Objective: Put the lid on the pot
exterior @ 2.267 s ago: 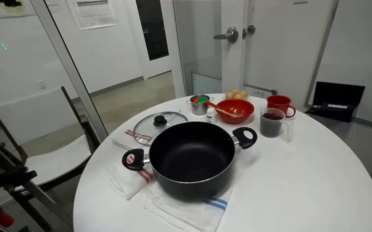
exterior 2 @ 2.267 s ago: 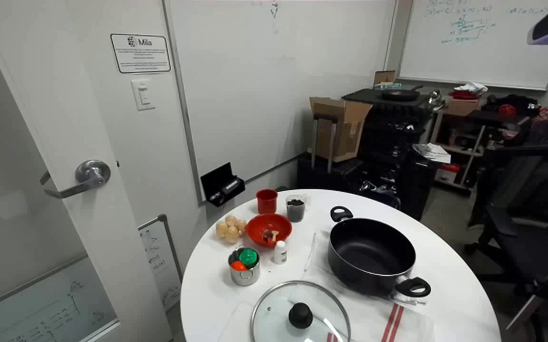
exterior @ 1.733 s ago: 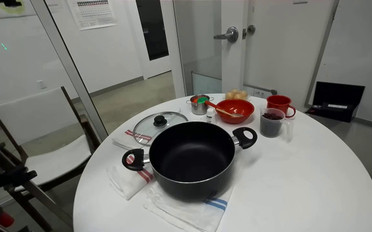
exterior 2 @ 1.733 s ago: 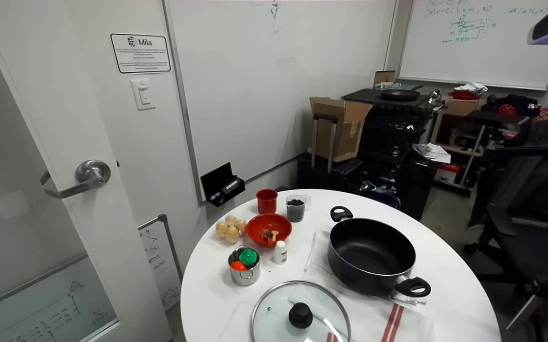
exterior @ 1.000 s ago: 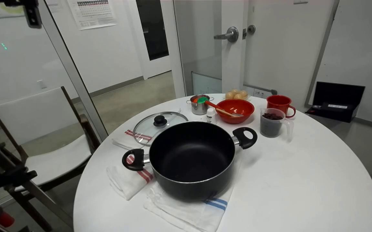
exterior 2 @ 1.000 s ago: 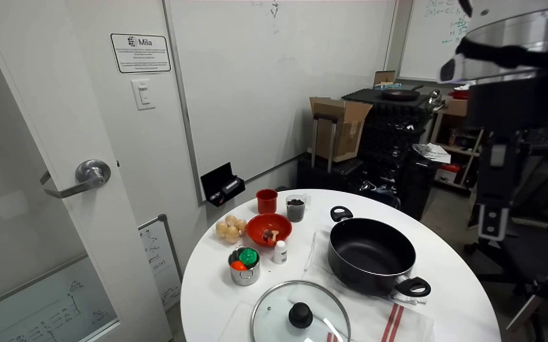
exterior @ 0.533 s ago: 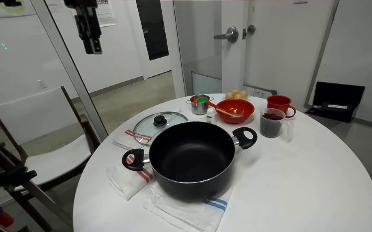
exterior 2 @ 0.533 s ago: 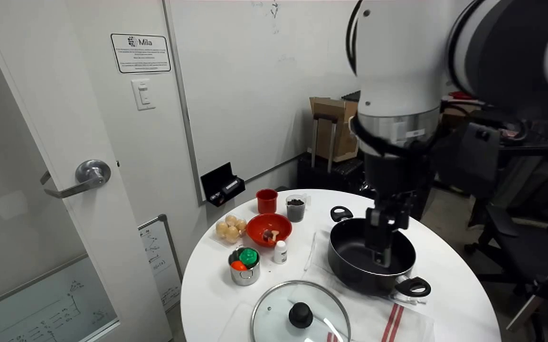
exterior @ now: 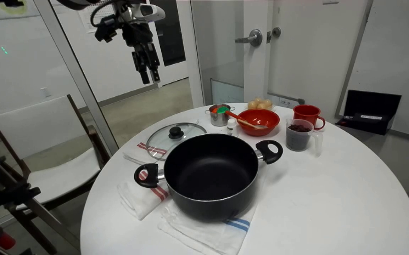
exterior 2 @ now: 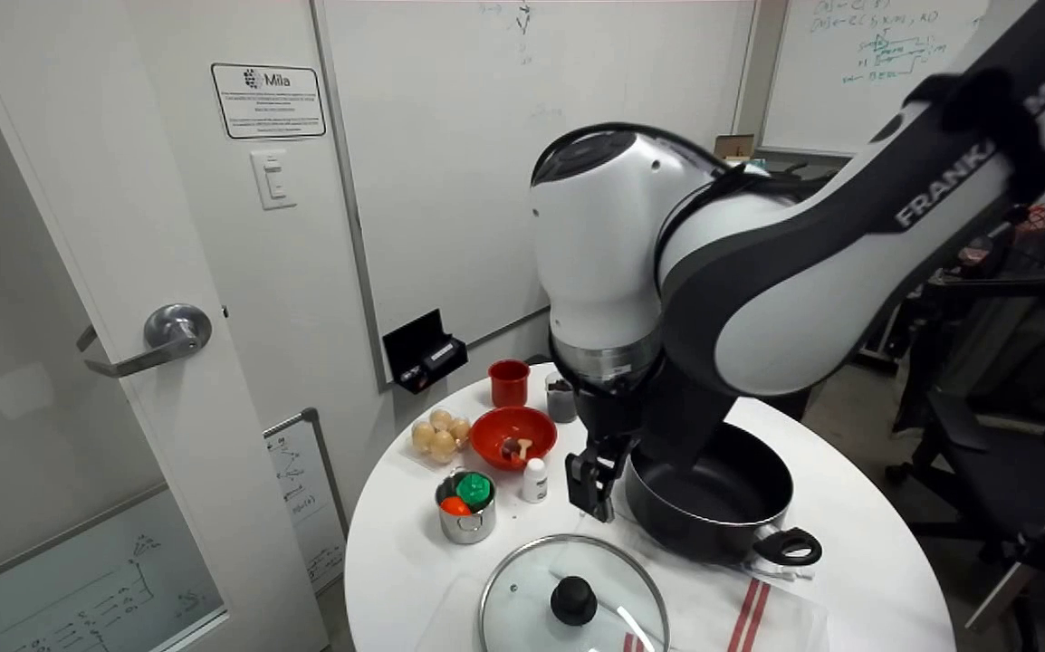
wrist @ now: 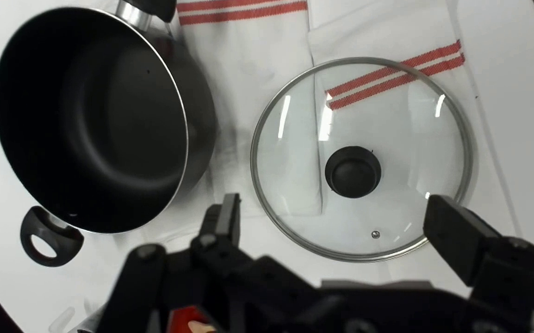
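The lid is a clear glass disc with a metal rim and black knob. It lies knob up on towels on the table, in both exterior views (exterior: 176,133) (exterior 2: 574,601) and in the wrist view (wrist: 353,172). The wide black pot (exterior: 211,173) stands uncovered beside it, empty inside, and also shows in the wrist view (wrist: 128,115); the arm partly covers it in an exterior view (exterior 2: 722,480). My gripper (wrist: 332,200) is open and empty, high above the table. In the wrist view the knob appears ahead of the gap between the fingers. It also hangs in both exterior views (exterior: 150,80) (exterior 2: 591,509).
A steel pot (exterior 2: 466,521), white bottle (exterior 2: 534,481), red bowl (exterior 2: 512,436), egg-like balls (exterior 2: 439,437), red mug (exterior: 306,114) and measuring cup (exterior: 298,136) stand on the round white table (exterior: 332,198). Striped towels (exterior: 140,198) lie under the pot and lid.
The arm has come into view, swung across above the pot and lowered toward the lid's side. The pot, lid and other objects have not moved.
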`<state>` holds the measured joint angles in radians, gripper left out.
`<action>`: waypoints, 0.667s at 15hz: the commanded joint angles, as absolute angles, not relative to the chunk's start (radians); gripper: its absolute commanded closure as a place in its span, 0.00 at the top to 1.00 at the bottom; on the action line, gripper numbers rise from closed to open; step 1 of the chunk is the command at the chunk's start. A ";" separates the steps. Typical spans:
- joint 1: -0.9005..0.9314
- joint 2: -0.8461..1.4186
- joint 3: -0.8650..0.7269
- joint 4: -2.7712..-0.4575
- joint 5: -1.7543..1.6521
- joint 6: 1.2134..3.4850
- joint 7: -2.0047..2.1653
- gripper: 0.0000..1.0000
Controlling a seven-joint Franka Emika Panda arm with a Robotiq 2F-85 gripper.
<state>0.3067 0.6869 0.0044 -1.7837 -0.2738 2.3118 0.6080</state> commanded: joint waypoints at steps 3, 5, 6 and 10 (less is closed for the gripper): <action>0.342 0.937 -0.022 -1.516 -0.242 2.279 0.578 1.00; 0.336 1.004 -0.015 -1.449 -0.221 2.277 0.556 1.00; 0.330 1.037 -0.012 -1.416 -0.209 2.278 0.544 1.00; 0.276 1.142 0.026 -1.301 -0.121 2.273 0.439 1.00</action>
